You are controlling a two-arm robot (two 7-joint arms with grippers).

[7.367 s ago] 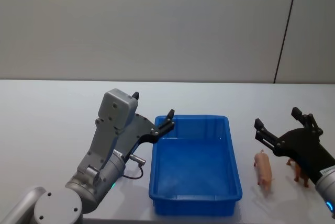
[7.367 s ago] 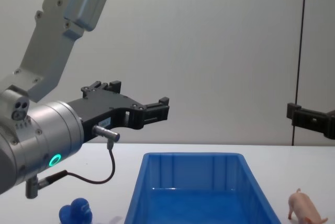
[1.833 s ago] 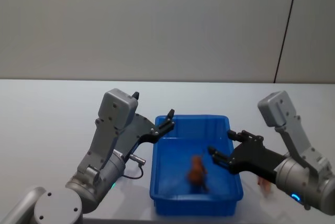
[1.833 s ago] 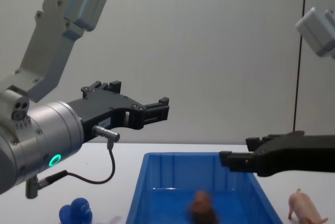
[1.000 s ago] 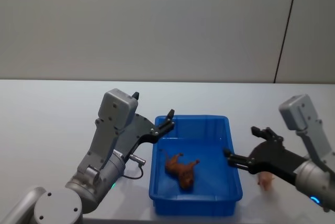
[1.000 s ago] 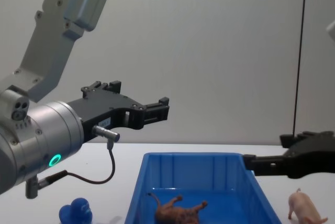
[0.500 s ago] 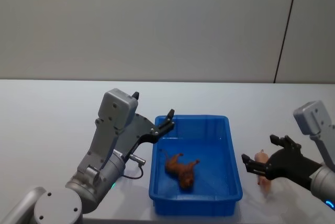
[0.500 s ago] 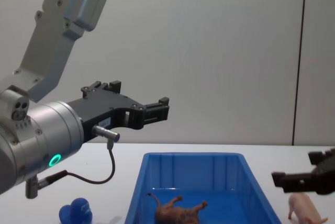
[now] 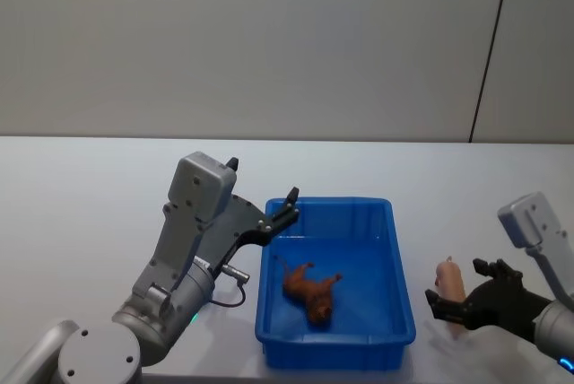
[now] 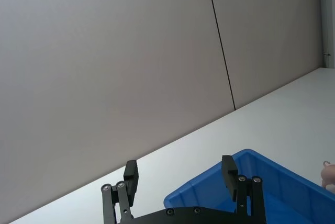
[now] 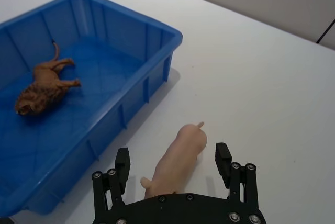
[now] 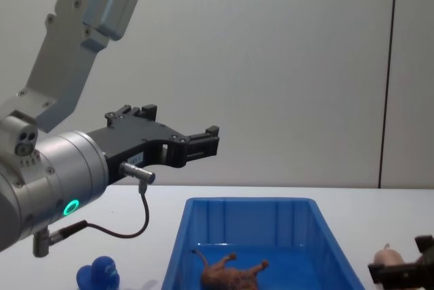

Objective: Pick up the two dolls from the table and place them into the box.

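Observation:
The blue box [image 9: 404, 312] sits on the table in front of me, with the brown doll [image 9: 309, 290] lying on its side inside it. The pink pig doll [image 9: 448, 281] rests on the table right of the box. My right gripper [image 9: 459, 287] is low over the pig, open. In the right wrist view its fingers [image 11: 122, 161] stand on either side of the pig [image 11: 180, 158], apart from it. My left gripper [image 9: 262, 180] hangs open, with nothing in it, above the box's far left corner. A deep-blue doll [image 12: 98, 276] stands on the table left of the box [image 12: 251, 202].
The white table [image 9: 90, 205] spreads wide to the left and behind the box. A grey wall with a dark vertical seam [image 9: 489, 52] rises behind it. The left arm's bulky grey link [image 12: 74, 39] looms at the left of the chest view.
My right gripper has drawn back from over the box, moved right and dropped down around the pig. The brown doll lies still in the box. The left arm has not moved.

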